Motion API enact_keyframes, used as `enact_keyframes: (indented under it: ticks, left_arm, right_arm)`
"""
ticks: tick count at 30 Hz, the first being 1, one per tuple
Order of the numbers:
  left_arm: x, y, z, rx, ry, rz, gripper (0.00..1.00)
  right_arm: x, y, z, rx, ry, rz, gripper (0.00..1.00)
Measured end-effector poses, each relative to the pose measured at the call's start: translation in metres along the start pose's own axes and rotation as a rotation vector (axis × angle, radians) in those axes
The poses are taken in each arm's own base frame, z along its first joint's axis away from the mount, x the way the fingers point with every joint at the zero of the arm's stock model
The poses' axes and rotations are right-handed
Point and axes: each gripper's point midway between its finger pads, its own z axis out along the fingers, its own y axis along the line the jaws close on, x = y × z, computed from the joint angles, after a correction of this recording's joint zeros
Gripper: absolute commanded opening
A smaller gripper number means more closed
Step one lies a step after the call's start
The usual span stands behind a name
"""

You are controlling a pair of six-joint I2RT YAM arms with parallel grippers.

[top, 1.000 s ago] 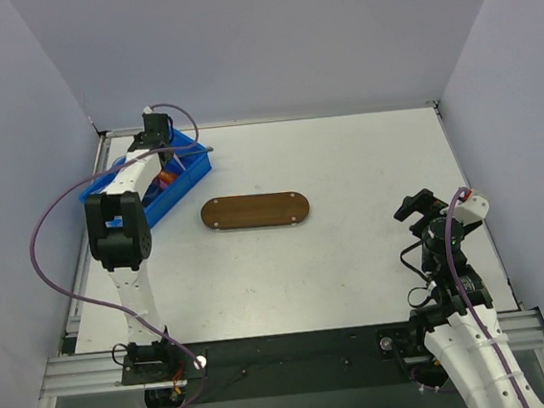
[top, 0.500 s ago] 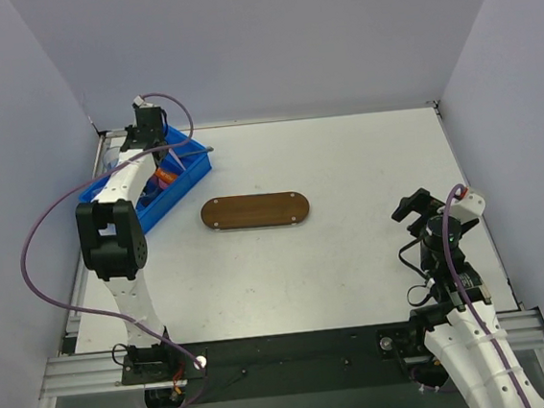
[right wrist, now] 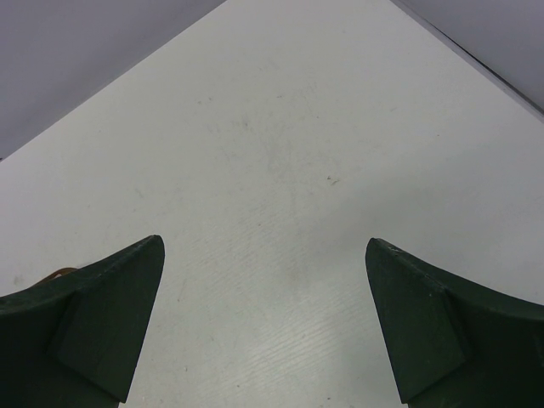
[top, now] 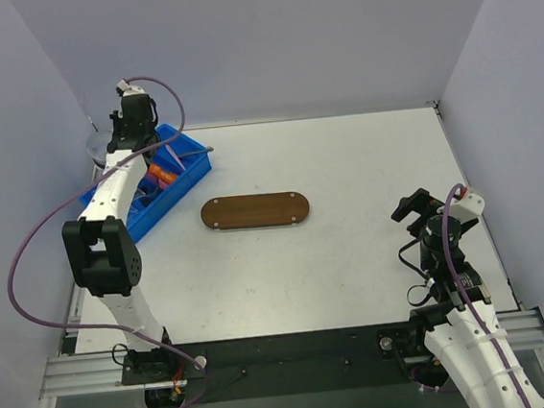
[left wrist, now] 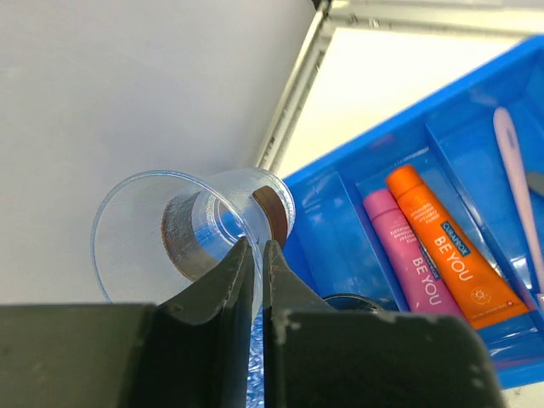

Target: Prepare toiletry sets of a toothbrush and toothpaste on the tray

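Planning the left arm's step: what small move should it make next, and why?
Probably carry the clear cup toward the tray and set it down: the left gripper pinches its wall by the blue bin, and the tray is bare.

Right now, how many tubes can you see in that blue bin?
2: an orange tube and a pink tube beside it, sharing one compartment of the blue bin. Others may be hidden.
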Motion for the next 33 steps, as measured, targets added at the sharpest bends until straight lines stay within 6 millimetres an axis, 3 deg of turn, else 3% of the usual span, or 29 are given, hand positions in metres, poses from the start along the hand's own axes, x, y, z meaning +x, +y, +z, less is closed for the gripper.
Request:
enact_keyframes:
  ticks: [4, 8, 11, 15, 17, 22, 27, 33]
  left_arm:
    - [-0.026, 0.021, -0.025, -0.016, -0.066, -0.052, 0.00]
    - [-0.045, 0.025, -0.053, 0.013, -0.116, -0.084, 0.00]
    - [-0.051, 0.008, -0.085, 0.104, -0.136, -0.085, 0.00]
    - [-0.048, -0.040, -0.142, 0.338, -0.157, -0.091, 0.00]
    - [-0.036, -0.067, -0.177, 0.471, -0.153, -0.070, 0.00]
    - [0.006, -0.121, -0.240, 0.702, -0.124, 0.049, 0.00]
    - [0.052, -0.159, -0.275, 0.842, -0.082, 0.177, 0.00]
    - [0.102, -0.194, -0.317, 0.974, -0.092, 0.346, 0.00]
  right_arm:
    - [0.000, 0.000, 0.000, 0.000, 0.000, 0.000, 0.99]
    - [0.001, 0.001, 0.000, -0.008, 0.005, -0.001, 0.98]
    - [0.004, 0.004, -0.001, -0.026, 0.022, -0.012, 0.95]
    - [0.010, 0.010, -0.005, -0.064, 0.081, -0.060, 0.89]
    - [0.007, 0.017, -0.009, -0.094, 0.103, -0.084, 0.87]
    - [-0.004, 0.038, -0.021, -0.188, 0.149, -0.098, 0.79]
    - [-0.003, 0.076, -0.034, -0.311, 0.261, -0.102, 0.77]
    - [0.024, 0.139, -0.053, -0.465, 0.436, -0.129, 0.76]
